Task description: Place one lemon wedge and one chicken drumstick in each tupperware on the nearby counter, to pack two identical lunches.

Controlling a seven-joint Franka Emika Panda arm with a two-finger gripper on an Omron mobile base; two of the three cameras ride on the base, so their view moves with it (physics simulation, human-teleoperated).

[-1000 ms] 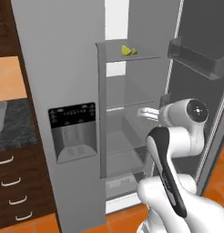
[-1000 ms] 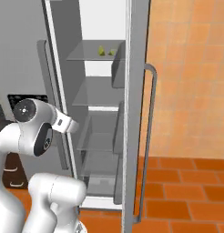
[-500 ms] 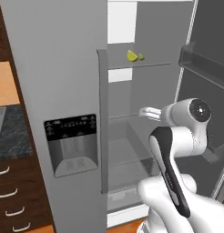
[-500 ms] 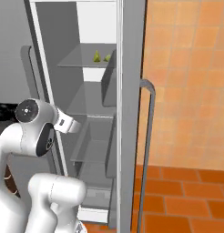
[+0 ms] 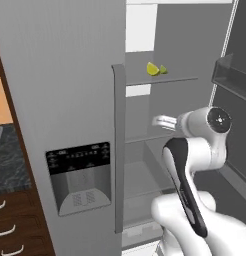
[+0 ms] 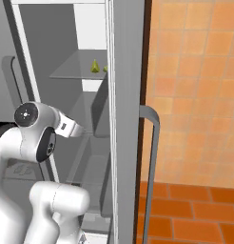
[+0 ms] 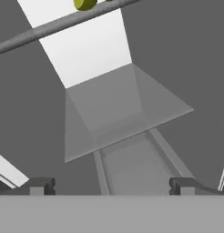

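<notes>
Lemon wedges, two of them, sit side by side on the top shelf inside the open fridge, just right of its closed left door. Below them and to the right, the gripper reaches in with its fingers spread wide, nothing between them.

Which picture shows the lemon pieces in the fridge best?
The left base view: both lemon wedges sit in plain sight on the top fridge shelf. The right base view shows them smaller and partly behind the door edge. The hand view catches just a yellow-green bit at its top edge.
</notes>
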